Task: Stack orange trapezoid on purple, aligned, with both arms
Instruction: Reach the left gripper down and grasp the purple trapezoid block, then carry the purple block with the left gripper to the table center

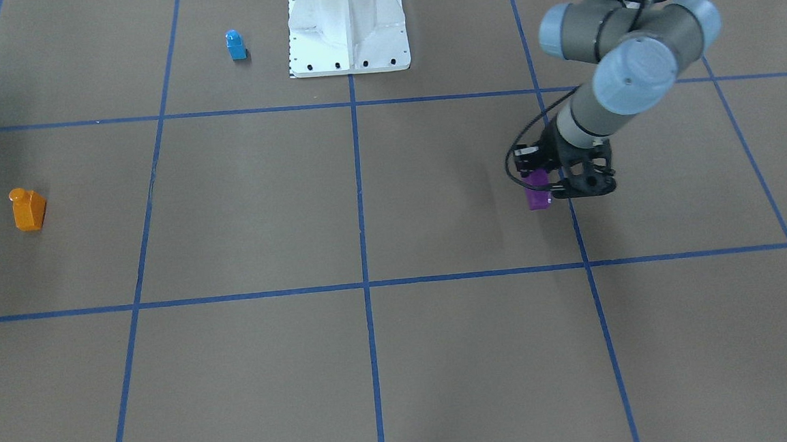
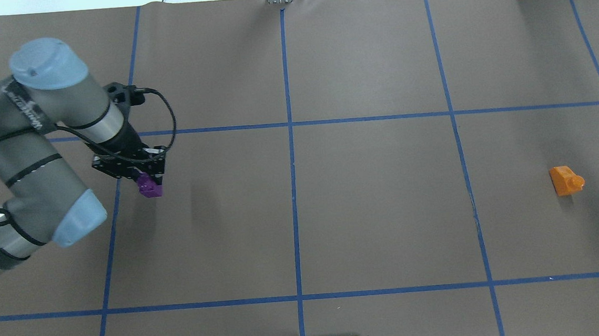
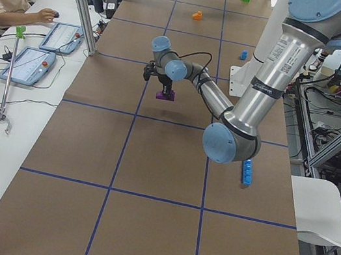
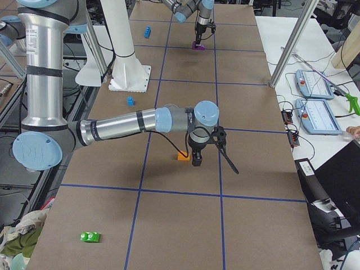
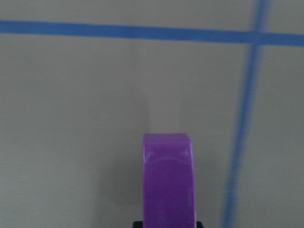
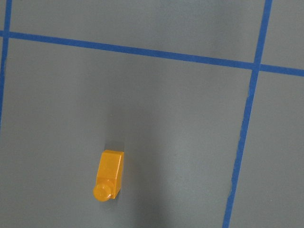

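The purple brick [image 2: 149,187] is held in my left gripper [image 2: 150,179], which is shut on it, in the table's left half well above the surface. It does not touch the table. It fills the bottom of the left wrist view [image 5: 169,185] and shows in the front view [image 1: 537,197]. The orange trapezoid [image 2: 565,180] lies alone at the far right, stud toward the table edge, and shows in the right wrist view [image 6: 109,175] from above. My right gripper [image 4: 197,160] shows only in the exterior right view, over the orange trapezoid [image 4: 182,157]; it is open.
A small blue brick [image 1: 236,45] stands near the white base pedestal [image 1: 348,39]. A long blue brick [image 3: 246,172] lies on my left side. A green brick [image 4: 89,237] lies at the table's right end. Blue tape lines grid the brown table.
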`<state>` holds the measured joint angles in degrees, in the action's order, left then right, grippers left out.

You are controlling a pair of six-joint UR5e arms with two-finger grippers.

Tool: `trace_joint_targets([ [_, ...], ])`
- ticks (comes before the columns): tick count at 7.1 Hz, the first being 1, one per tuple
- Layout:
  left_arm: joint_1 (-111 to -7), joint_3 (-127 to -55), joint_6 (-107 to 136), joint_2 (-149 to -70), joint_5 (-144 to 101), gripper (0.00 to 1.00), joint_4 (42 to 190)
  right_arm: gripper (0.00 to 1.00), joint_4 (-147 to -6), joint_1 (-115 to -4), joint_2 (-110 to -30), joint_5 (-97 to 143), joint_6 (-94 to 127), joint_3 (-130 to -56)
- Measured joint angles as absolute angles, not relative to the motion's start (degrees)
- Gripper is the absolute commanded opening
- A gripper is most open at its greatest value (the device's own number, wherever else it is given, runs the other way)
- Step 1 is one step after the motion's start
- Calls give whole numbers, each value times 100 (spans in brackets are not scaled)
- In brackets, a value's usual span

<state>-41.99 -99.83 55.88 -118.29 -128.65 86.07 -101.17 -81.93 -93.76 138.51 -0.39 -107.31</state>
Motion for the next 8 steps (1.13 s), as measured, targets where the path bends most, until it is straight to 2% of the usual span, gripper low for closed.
trace_joint_targets([
  [2,-3517,-9484,6397,-12966,-12404,0,8434,100,-10114,-8167,-9370,13852,-38,-10750],
  [4,-3063,-8445,6875,-14100,-11918,0,8452,100,-10109,-8130,-9364,13852,-45,-10763],
  [5,-2974,-8030,6932,-14440,-11836,0,8493,100,-10108,-8106,-9362,13850,-48,-10764],
  [8,-2913,-7543,6915,-14659,-11703,0,8681,100,-10115,-8041,-9360,13851,-44,-10759],
])
